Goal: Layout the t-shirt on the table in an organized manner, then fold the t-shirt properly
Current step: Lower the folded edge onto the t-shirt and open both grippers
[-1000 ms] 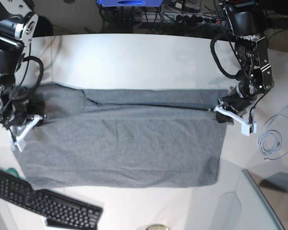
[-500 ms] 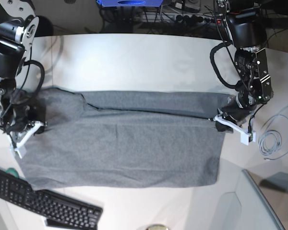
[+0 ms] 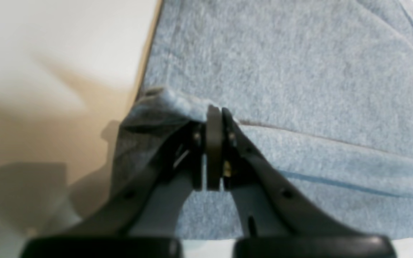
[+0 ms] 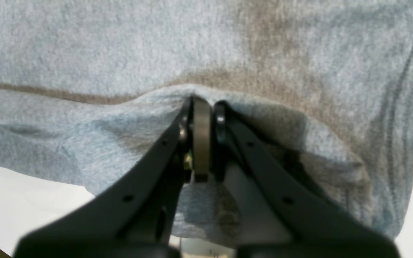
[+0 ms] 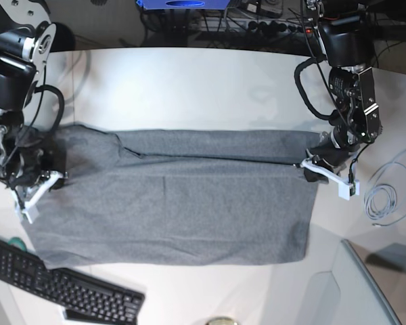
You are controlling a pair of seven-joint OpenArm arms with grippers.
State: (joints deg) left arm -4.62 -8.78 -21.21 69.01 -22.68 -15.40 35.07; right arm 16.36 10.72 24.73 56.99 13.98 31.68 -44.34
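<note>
With the t-shirt spread flat on the table between the arms, the left gripper and right gripper are each clenched on a pinched fabric fold that hides the fingertips, and no label or legible writing shows.

T-shirt: spread flat across the table, far edge folded over into a long band.
Left gripper: closed on the right end of the fold.
Right gripper: closed on the left end.
Keyboard: lying near left.
Cable: coiled at right.
</note>
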